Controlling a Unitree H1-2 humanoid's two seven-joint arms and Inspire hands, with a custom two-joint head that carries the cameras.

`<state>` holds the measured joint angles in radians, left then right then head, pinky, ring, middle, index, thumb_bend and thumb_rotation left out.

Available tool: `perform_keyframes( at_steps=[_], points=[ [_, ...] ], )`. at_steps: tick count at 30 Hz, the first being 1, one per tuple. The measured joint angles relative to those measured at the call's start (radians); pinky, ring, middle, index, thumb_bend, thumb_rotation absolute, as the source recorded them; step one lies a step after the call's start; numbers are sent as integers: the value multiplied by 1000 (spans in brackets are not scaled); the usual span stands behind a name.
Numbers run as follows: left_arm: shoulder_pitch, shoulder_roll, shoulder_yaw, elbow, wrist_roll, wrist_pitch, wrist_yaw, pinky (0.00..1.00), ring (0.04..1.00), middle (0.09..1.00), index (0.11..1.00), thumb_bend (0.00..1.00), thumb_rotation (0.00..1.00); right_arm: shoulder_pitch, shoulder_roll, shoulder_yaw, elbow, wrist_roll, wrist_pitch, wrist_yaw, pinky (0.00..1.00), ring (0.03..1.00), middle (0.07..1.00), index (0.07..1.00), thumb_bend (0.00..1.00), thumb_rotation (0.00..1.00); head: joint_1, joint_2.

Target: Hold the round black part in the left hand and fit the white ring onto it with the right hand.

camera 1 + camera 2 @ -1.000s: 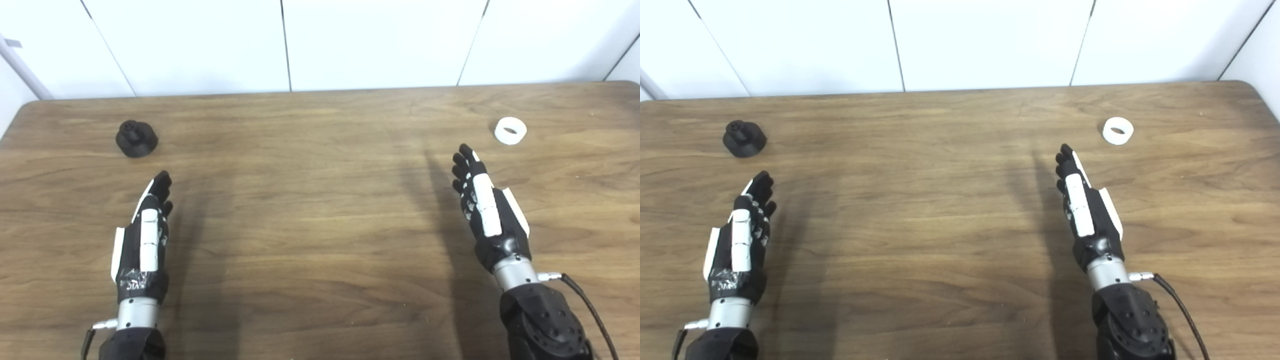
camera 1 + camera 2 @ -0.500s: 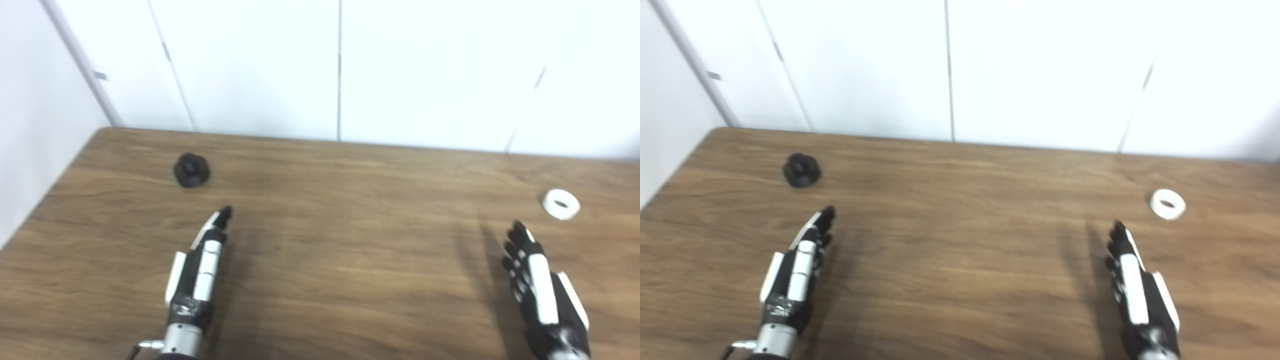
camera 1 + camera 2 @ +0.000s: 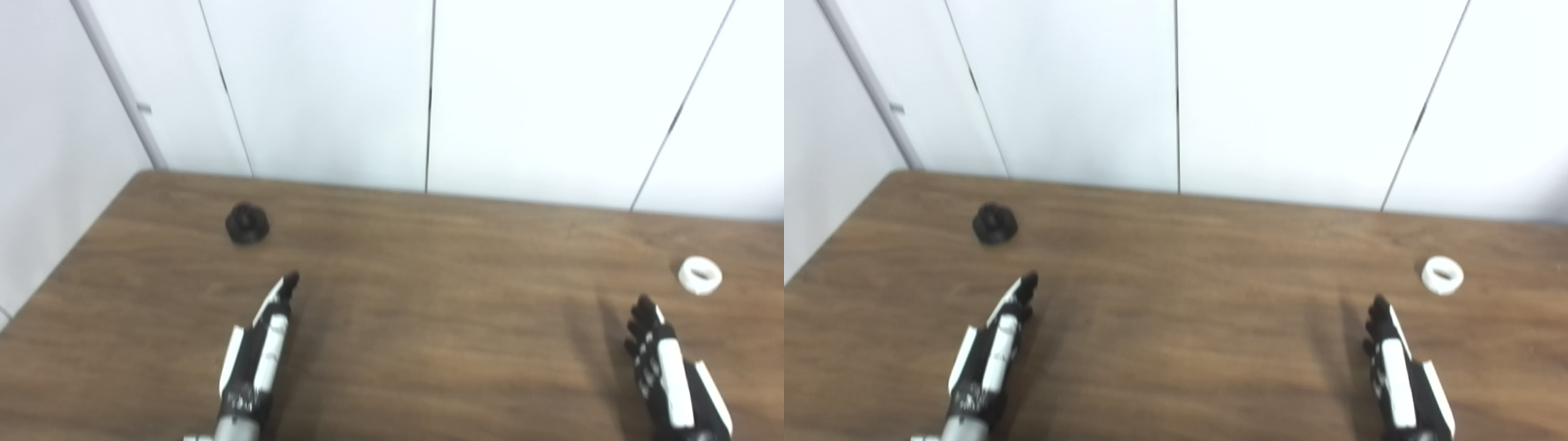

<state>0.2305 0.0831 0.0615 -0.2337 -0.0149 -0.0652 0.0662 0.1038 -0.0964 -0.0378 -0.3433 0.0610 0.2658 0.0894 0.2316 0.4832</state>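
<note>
The round black part sits on the wooden table at the far left. The white ring lies flat at the far right. My left hand is open and empty, fingers stretched out, pointing toward the black part but well short of it. My right hand is open and empty, low at the right, a little short of the ring and to its left. Both also show in the right eye view: left hand, right hand.
White wall panels stand behind the table's far edge. The table's left edge runs close to the black part. The picture is slightly blurred.
The camera has tilted up and shifted, so the whole picture moved: more wall shows and the hands sit lower in frame. The parts and both hands look unmoved on the table.
</note>
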Motion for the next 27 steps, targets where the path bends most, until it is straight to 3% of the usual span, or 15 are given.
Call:
perform_keyframes(
  at_steps=[7, 9, 13, 16, 20, 24, 27],
  points=[
    [-1, -1, -11, 4, 52, 0, 20, 1000, 1000, 979, 956, 532, 836, 0, -9, 0, 10, -6, -18, 0, 1000, 1000, 993, 1000, 358, 1000, 5, -21],
    [-2, -2, -12, 4, 65, 1, 32, 1000, 991, 968, 948, 590, 764, 0, -14, 0, 11, -3, -19, 1, 1000, 1000, 998, 1000, 329, 1000, 9, -25],
    [-3, -2, -15, -1, 118, 12, 52, 965, 962, 954, 938, 616, 642, 0, -14, -1, 12, 6, -19, 0, 1000, 1000, 999, 1000, 329, 1000, 14, -20],
    [-4, -2, -9, -55, 154, 85, 65, 944, 950, 933, 915, 699, 472, 0, -16, 0, 14, 6, -22, 0, 1000, 1000, 998, 1000, 343, 1000, 11, -20],
    [-17, 4, 17, -167, 267, 228, 91, 961, 960, 938, 909, 840, 357, 0, -17, 0, 14, 5, -22, -2, 1000, 1000, 997, 1000, 343, 1000, 9, -18],
    [-67, 16, 53, -206, 364, 336, 88, 955, 952, 937, 909, 897, 323, -1, -16, -1, 16, 5, -22, -3, 1000, 1000, 1000, 1000, 353, 1000, 11, -18],
    [-107, 70, 82, -225, 416, 392, 70, 942, 949, 938, 910, 932, 324, -1, -16, 0, 16, 5, -22, -3, 1000, 1000, 1000, 1000, 349, 1000, 14, -15]
  ],
)
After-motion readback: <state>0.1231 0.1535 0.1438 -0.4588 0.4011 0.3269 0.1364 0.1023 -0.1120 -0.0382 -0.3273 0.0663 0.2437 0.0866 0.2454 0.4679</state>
